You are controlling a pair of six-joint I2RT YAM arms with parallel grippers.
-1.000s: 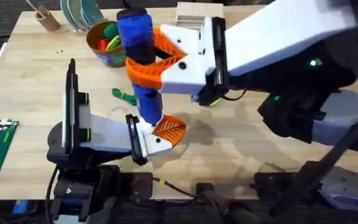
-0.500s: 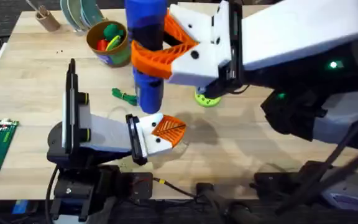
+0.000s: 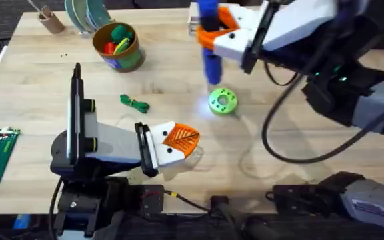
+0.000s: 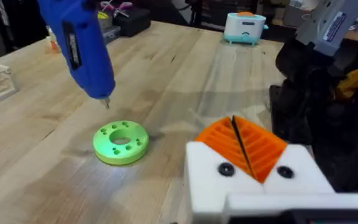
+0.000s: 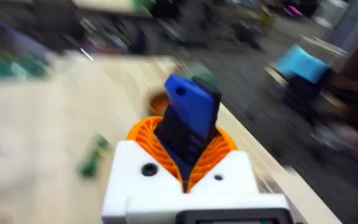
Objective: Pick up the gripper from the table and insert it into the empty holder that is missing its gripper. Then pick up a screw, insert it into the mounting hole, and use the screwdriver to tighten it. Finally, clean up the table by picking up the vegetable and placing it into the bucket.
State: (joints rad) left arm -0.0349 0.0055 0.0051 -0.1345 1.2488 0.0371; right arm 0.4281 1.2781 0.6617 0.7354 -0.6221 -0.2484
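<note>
Our right gripper [image 3: 213, 30] clamps the screwdriver [image 3: 209, 41] above the green disc [image 3: 222, 102]; left gripper [image 3: 179, 139] pinched empty; a slack hold could tip the bit.

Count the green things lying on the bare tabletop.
2: the vegetable ahead of the left claw, and the round green disc under the screwdriver. More could be hidden.
</note>
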